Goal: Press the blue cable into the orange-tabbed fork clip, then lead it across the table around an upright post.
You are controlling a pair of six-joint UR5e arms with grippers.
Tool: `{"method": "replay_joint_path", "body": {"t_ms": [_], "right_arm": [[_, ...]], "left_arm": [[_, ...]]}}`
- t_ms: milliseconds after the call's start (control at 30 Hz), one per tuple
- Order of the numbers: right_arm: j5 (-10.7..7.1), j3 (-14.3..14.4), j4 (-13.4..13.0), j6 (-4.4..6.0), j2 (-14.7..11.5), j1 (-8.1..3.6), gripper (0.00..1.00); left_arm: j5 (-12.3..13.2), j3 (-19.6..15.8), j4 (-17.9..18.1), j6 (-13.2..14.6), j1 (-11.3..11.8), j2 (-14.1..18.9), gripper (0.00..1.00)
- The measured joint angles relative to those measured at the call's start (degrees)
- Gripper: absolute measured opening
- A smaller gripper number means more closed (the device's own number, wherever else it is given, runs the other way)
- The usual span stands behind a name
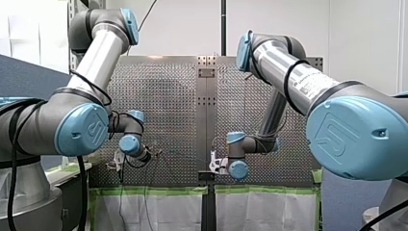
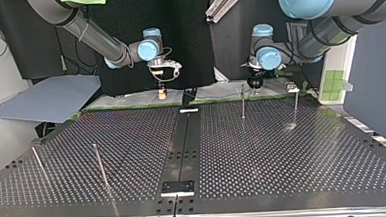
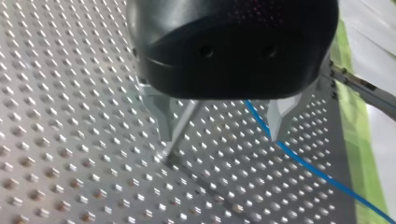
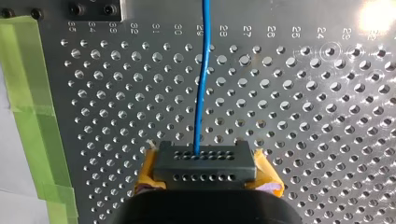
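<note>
The clip end looks done or nearly so. In the right wrist view the blue cable [image 4: 200,93] runs straight over the surface [image 4: 327,140] into a black perforated block [image 4: 204,165] flanked by orange tabs [image 4: 148,173], right at my right arm's jaws. I cannot tell whether those jaws are clenched.

The step in hand seems to be the routing. In the left wrist view my left arm's jaws are released. Their metal fingers [image 3: 162,116] straddle both an upright post [image 3: 187,122] and the cable, which lies close to the far finger. Next they must close on the cable alone, with the post left outside.

In the top view my left arm [image 2: 268,58] points its wrist straight down, upper right of centre. My right arm [image 2: 148,50] does likewise, upper left of centre.
</note>
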Motion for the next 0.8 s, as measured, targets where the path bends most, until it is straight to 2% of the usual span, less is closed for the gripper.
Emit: {"method": "replay_joint_path", "body": {"t_ms": [133,433,667,800], "right_arm": [[-0.03,0.0,0.0,0.0,0.1,0.08,0.0],[-0.04,0.0,0.2,0.0,0.1,0.13,0.0],[-0.05,0.0,0.2,0.16,0.2,0.22,0.0],[-0.07,0.0,0.2,0.28,0.2,0.34,0.0]], "left_arm": [[-0.4,-2.0,1.2,0.4,0.0,2.0,1.0],[-0.6,-7.1,0.8,2.8,-0.5,6.7,1.0],[-0.9,-10.5,1.0,5.3,-1.4,7.3,1.0],[-2.3,-12.0,2.0,6.7,-2.0,7.3,1.0]]}}
